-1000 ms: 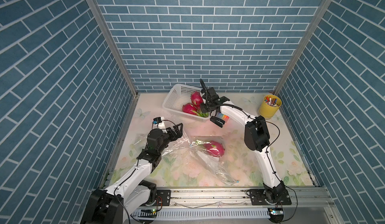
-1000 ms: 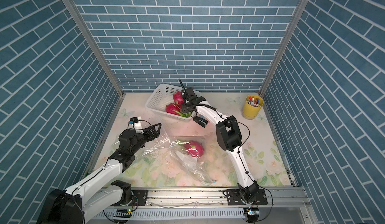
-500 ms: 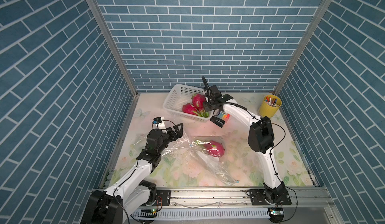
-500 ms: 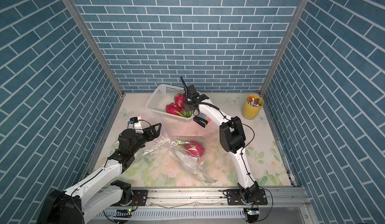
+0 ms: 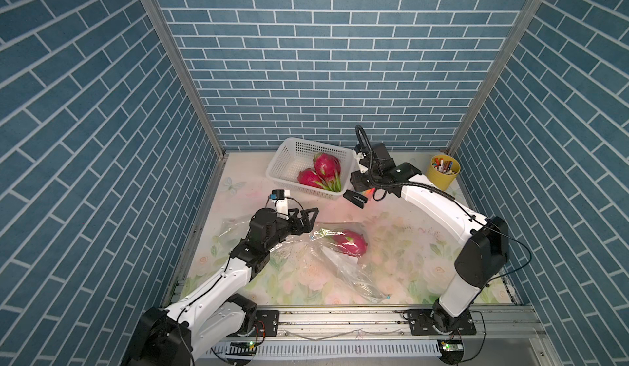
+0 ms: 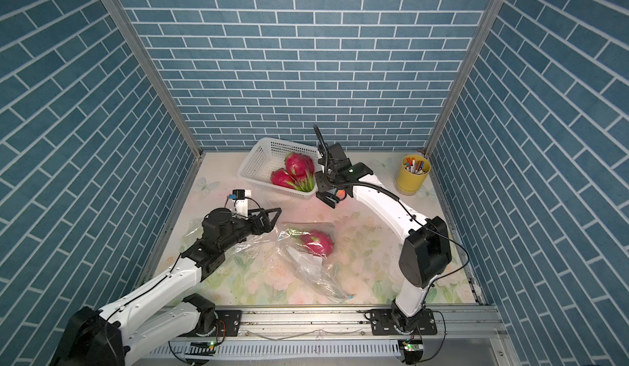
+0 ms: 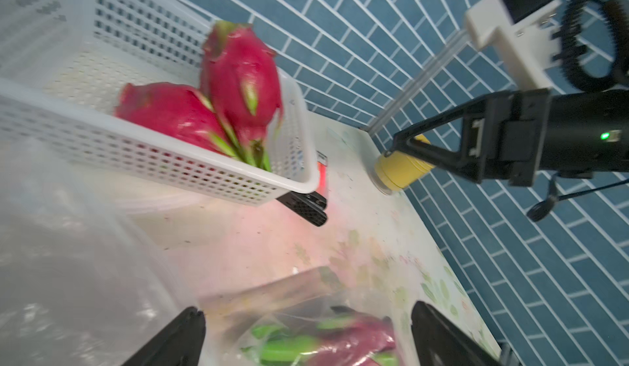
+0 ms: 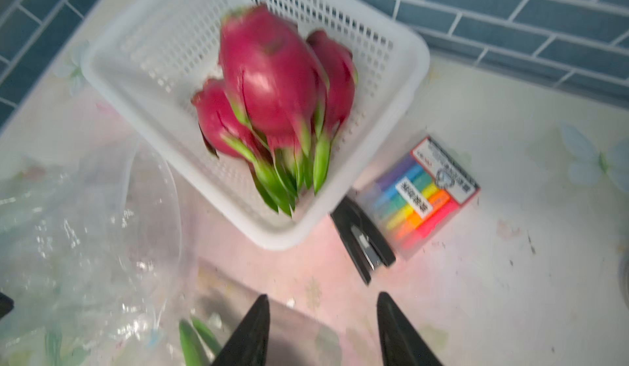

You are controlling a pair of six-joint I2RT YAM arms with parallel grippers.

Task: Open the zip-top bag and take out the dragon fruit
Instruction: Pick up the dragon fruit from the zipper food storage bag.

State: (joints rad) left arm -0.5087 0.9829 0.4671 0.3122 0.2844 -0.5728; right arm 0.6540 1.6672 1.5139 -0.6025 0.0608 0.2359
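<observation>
The left claw [image 5: 308, 218] hangs well above the desk [image 5: 408, 245] with its jaws spread as wide as they go and nothing gripped between them. Right in front of its fingertips [image 7: 190, 316] lies the clear zip-top bag [image 5: 340, 269], crumpled and flat on the desk. The dragon fruit [image 5: 349, 241] is inside, at the end of the bag nearest this claw, with its green scales toward the claw in the left wrist view [image 7: 340, 344]. I cannot tell whether the zip is parted. The right claw [image 8: 323, 298] is raised well apart from the bag, on its far side. Its jaws are about half parted and the gap between them is empty. Just beside and ahead of this claw stands a white basket [image 5: 282, 156] holding three other fruits [image 8: 272, 75], stacked with their green tips toward the claw. A black stapler [image 8: 362, 241] lies under the claw's fingertips, against the basket's corner, and a pack of highlighters [image 8: 425, 194] touches the stapler. A yellow cup [image 5: 442, 177] of pens stands behind the right claw's wrist, near the back corner. Loose clear plastic [image 8: 85, 228] is spread under the left arm.
</observation>
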